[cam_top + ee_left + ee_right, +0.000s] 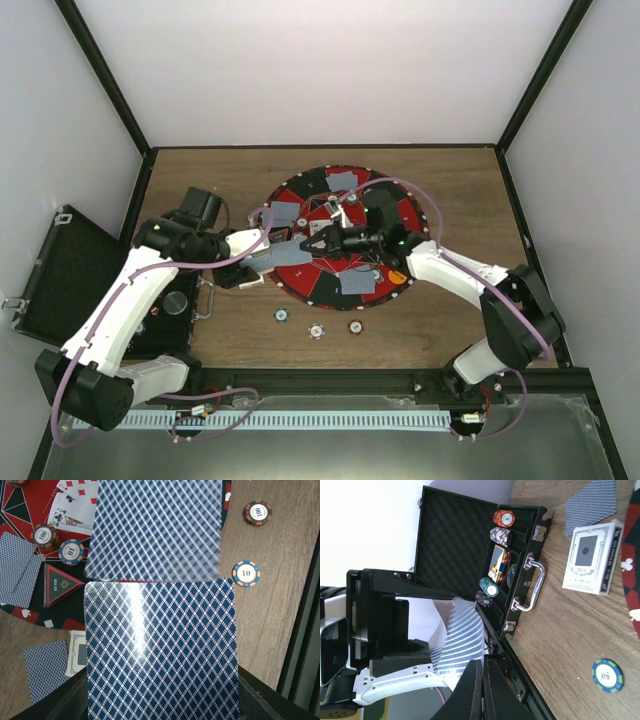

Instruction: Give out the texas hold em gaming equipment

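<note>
The deck (160,650) of blue-backed cards is sitting in the left gripper (268,258), its jaws clamping it from both sides. The top card (155,530) is projecting forward off the deck; the right gripper (483,672), fingers pressed fully together, appears to be pinching that card's far edge. The card is bowing between the two hands above the left part of the round mat (300,185).

Progress is judged part done. Face-down cards (343,181) are lying at several stations around the mat; face-up cards (75,505) are showing near its middle, beside a triangular all-in marker (60,582). Several chips (71,551) are resting on the mat, and three more (316,330) are lying on the bare wood just in front of it.

Outstanding, in my judgement: a thick deck is waiting to be dealt; chip stacks (501,535) are sitting in the open case (455,535) at the left, undistributed. The card box (590,557) is lying on the wood between case and mat.
</note>
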